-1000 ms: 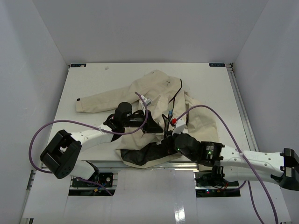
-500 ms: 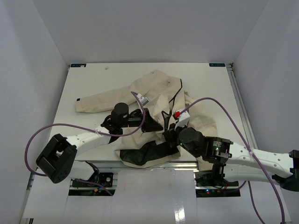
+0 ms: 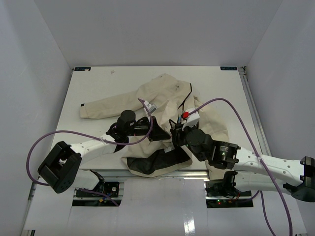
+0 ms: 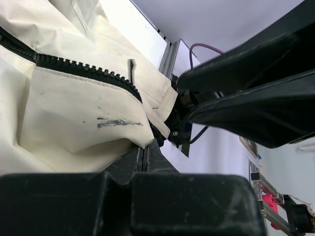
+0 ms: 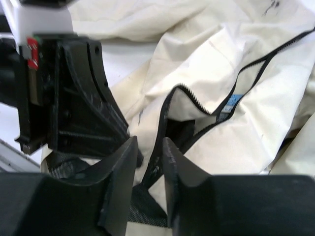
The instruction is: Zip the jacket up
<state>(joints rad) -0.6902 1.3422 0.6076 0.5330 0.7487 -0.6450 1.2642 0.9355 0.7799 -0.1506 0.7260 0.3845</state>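
Observation:
The cream jacket (image 3: 162,93) lies spread on the table, its front open and the black lining (image 3: 157,160) showing at the near hem. My left gripper (image 3: 153,129) is shut on a fold of the jacket's front edge (image 4: 74,113), just below the dark zipper teeth (image 4: 83,69); the fabric runs into the closed jaws (image 4: 143,147). My right gripper (image 3: 173,128) is open right next to it. Its fingers (image 5: 120,172) straddle the other dark zipper edge (image 5: 165,123) without closing on it. The left gripper's body (image 5: 78,103) stands just left of them.
The right arm (image 4: 246,88) fills the right side of the left wrist view. The jacket's left sleeve (image 3: 106,105) stretches toward the table's left. The near hem hangs over the table's front rail (image 3: 187,172). White walls enclose the table.
My right gripper has moved away from the near edge and up to the zipper edge beside the left gripper. The left gripper has shifted slightly and still holds the fabric.

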